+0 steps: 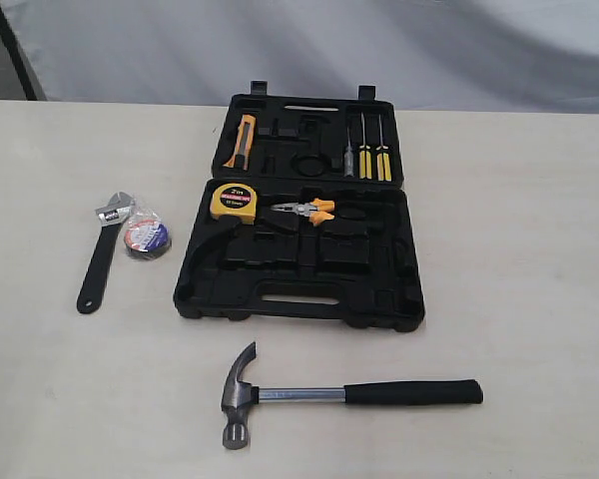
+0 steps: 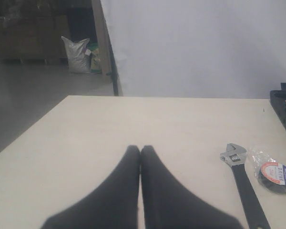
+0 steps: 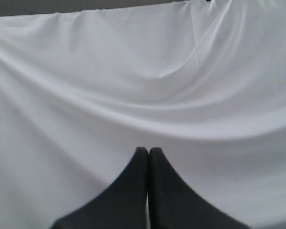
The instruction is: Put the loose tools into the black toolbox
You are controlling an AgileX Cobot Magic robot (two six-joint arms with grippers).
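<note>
The black toolbox (image 1: 290, 289) lies open in the middle of the table. The claw hammer (image 1: 339, 393) rests in front of it, head to the left. Left of the box lie the black adjustable wrench (image 1: 102, 255) and, beside it, the small tape roll (image 1: 145, 237). In the left wrist view the wrench (image 2: 242, 183) and tape roll (image 2: 275, 175) show off to one side of my left gripper (image 2: 140, 149), which is shut and empty above the table. My right gripper (image 3: 148, 150) is shut, empty, and faces a white cloth. Neither gripper appears in the exterior view.
Inside the toolbox sit a yellow tape measure (image 1: 234, 202), small pliers with orange-yellow arms (image 1: 305, 210), a yellow utility knife (image 1: 240, 141) and three screwdrivers (image 1: 364, 153). A white backdrop (image 3: 143, 86) hangs behind the table. The table edge (image 2: 33, 129) drops to the floor.
</note>
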